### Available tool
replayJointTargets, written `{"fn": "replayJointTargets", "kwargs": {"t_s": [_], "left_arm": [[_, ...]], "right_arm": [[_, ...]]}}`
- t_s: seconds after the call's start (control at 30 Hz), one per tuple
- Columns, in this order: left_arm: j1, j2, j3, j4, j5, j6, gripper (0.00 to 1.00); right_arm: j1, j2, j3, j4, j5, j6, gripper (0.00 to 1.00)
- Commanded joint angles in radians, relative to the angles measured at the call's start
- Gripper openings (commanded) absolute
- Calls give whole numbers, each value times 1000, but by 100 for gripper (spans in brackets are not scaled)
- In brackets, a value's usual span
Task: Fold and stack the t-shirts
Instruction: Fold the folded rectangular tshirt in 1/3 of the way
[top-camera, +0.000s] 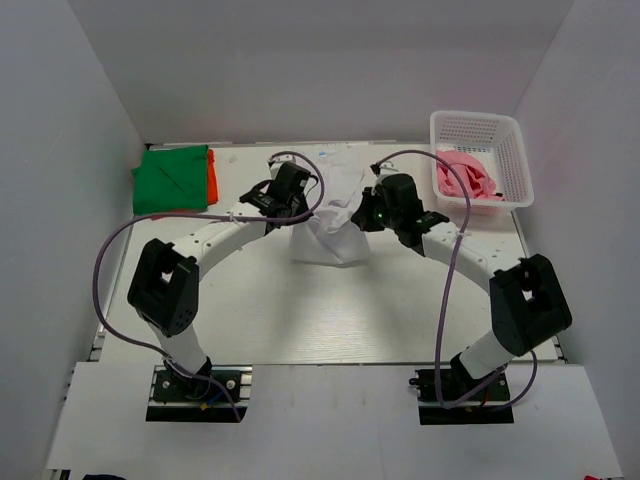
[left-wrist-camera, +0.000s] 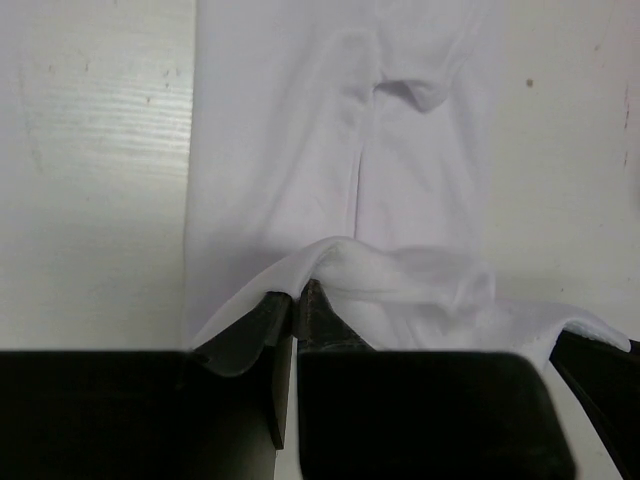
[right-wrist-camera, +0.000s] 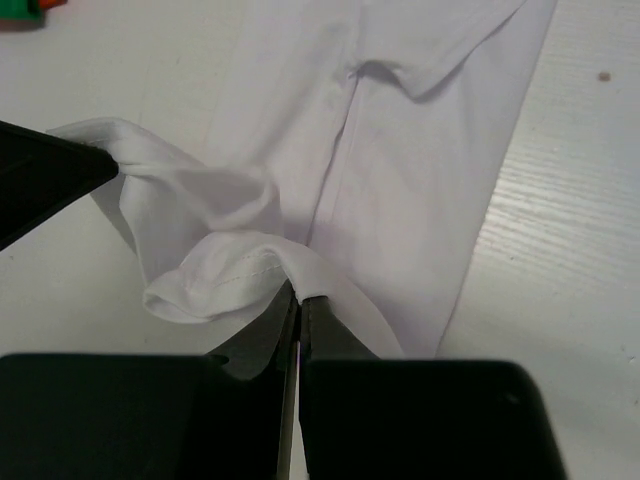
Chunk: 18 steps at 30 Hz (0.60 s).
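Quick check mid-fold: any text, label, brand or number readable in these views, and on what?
None can be read in any view.
The white t-shirt, pinched by the left gripper and the right gripper, shows plain cloth, no tag.
The green t-shirt, orange t-shirt, pink t-shirt and basket show no print.

Plain white panel walls (top-camera: 330, 70) close in a pale, faintly grained white tabletop (top-camera: 300, 320) on three sides. The light is soft and even, with faint shadows.
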Motion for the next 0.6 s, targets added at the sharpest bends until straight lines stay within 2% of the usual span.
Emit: {"fn": "replayJointTargets", "kwargs": {"t_s": [0.0, 0.3, 0.57], "left_arm": [[24, 21, 73, 56, 16, 76, 17], [96, 162, 215, 78, 68, 123, 17], [148, 286, 283, 69, 124, 132, 17]], "right_arm": [[-19, 43, 82, 23, 29, -31, 0], [-79, 185, 243, 7, 21, -74, 0], [-120, 354, 353, -23, -41, -42, 0]]}}
